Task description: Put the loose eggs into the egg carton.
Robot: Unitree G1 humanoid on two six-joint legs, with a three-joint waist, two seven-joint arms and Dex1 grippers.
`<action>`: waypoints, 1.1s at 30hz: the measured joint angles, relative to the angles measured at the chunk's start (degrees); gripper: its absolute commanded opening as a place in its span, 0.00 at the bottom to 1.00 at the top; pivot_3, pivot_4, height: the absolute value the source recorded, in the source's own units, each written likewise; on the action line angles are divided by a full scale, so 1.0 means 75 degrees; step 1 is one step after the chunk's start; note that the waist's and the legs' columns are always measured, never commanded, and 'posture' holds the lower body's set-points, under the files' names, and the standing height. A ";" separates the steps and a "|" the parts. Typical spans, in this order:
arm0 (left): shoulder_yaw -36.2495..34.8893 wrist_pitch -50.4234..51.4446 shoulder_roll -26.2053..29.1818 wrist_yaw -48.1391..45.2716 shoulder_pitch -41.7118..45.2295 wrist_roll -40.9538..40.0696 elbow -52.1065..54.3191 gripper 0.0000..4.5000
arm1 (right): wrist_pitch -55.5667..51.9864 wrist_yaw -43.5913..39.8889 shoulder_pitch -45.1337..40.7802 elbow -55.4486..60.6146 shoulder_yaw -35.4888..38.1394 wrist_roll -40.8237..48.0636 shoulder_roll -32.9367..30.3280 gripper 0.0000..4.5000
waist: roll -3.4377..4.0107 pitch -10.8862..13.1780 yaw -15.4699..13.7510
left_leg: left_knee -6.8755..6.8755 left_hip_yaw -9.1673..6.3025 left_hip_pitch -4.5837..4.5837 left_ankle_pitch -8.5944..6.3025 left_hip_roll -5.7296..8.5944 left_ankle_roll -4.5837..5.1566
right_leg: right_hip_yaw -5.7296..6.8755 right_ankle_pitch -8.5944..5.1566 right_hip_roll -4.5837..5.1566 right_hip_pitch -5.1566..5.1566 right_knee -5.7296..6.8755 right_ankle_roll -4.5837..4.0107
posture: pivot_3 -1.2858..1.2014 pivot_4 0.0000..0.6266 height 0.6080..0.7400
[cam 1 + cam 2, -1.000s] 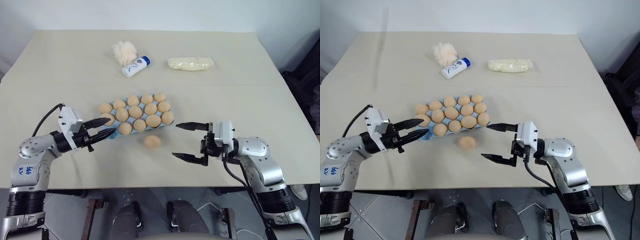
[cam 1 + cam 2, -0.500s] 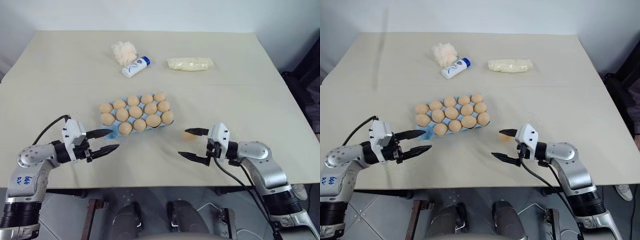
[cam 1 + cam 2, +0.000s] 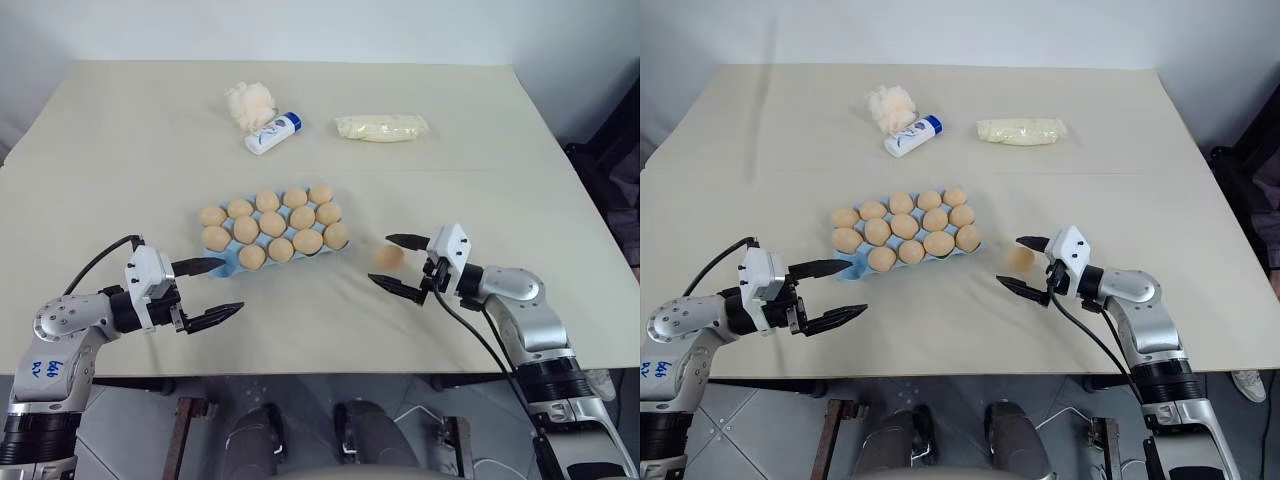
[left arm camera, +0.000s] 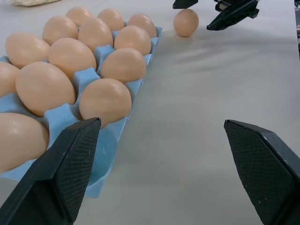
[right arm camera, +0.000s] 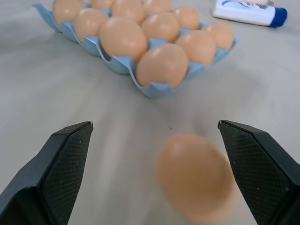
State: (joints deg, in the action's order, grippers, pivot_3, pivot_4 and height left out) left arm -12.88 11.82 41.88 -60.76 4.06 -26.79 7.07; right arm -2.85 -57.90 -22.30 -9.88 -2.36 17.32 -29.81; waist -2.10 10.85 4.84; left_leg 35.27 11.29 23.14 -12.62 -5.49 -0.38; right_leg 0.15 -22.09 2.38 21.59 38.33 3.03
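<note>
A: Where is the loose egg (image 3: 388, 256)?

B: On the tabletop (image 3: 470, 170), to the right of the egg carton (image 3: 272, 231) and apart from it. It lies just off the tips of the right tool (image 3: 392, 263), roughly in line with the gap between its two fingers, though I cannot tell whether either fingertip touches it. In the right wrist view the egg (image 5: 196, 177) sits low between the two black fingers (image 5: 56, 173), blurred, with the carton (image 5: 140, 70) beyond it.

A: And that tool's state?

B: Spread wide, gripping nothing.

A: The left one?

B: The left tool (image 3: 213, 290) is also spread wide and empty. It hovers near the carton's near left corner, the upper fingertip close to the blue rim, not touching as far as I can see. From the left wrist view the carton (image 4: 110, 136) runs along one side, and the loose egg (image 4: 186, 22) lies far off beside the other tool (image 4: 211, 11).

A: How full is the carton?

B: Eggs fill the cups I can see, in three rows; the blue cup at the near left corner looks empty.

A: Any writing to read?

B: A white tube with a blue cap (image 3: 272, 133) lies at the far side, beside a fluffy tuft (image 3: 248, 103); its blue print is too small to read. A long pale-yellow bag (image 3: 381, 127) lies to the right of it, with no label I can make out.
</note>
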 measured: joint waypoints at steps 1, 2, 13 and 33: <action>0.0000 -0.0004 0.0000 -0.0007 -0.0003 -0.0002 0.0045 1.00 | 0.0000 -0.0028 -0.0052 -0.0051 0.0014 -0.0002 -0.0017 1.00 | 0.0000 0.0000 0.0001 | 0.0000 0.0000 0.0000 0.0000 -0.0001 0.0000 | 0.0000 0.0000 0.0000 0.0000 0.0000 0.0000 | 0.52 0.24 1.00; 0.0000 -0.0012 0.0000 -0.0024 -0.0003 -0.0003 0.0101 1.00 | -0.0006 -0.0047 -0.0130 -0.0131 0.0018 -0.0011 -0.0040 1.00 | 0.0000 0.0000 0.0001 | 0.0000 0.0000 0.0000 0.0000 0.0000 0.0000 | 0.0000 0.0000 0.0000 0.0000 0.0000 0.0000 | 0.52 0.24 1.00; 0.0263 -0.0070 -0.0022 -0.0371 0.0041 -0.0021 0.0256 1.00 | -0.0001 -0.0452 -0.0802 -0.1489 -0.0238 -0.0350 0.0061 1.00 | 0.0002 0.0001 0.0024 | -0.0001 0.0010 -0.0001 0.0002 -0.0006 -0.0003 | -0.0008 0.0000 -0.0009 0.0004 0.0001 0.0000 | 0.52 0.24 1.00; -0.1250 0.0017 0.0286 -0.0213 -0.0893 -0.0210 -0.0118 1.00 | -0.1576 -0.0123 -0.1212 0.0915 -0.0765 0.0169 0.1201 0.42 | 0.0004 0.0002 0.0137 | -0.0006 0.0010 0.0002 -0.0004 -0.0014 -0.0016 | -0.0010 -0.0002 -0.0007 0.0024 0.0024 -0.0004 | 0.52 0.24 1.00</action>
State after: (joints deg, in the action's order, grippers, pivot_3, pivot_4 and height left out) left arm -22.25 11.94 44.02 -62.36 -2.64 -28.36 6.18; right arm -14.67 -58.82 -31.39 -3.02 -8.10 18.59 -20.80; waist -2.07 10.87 5.87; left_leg 35.23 11.36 23.16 -12.66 -5.60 -0.49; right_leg 0.08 -22.11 2.33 21.77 38.52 3.00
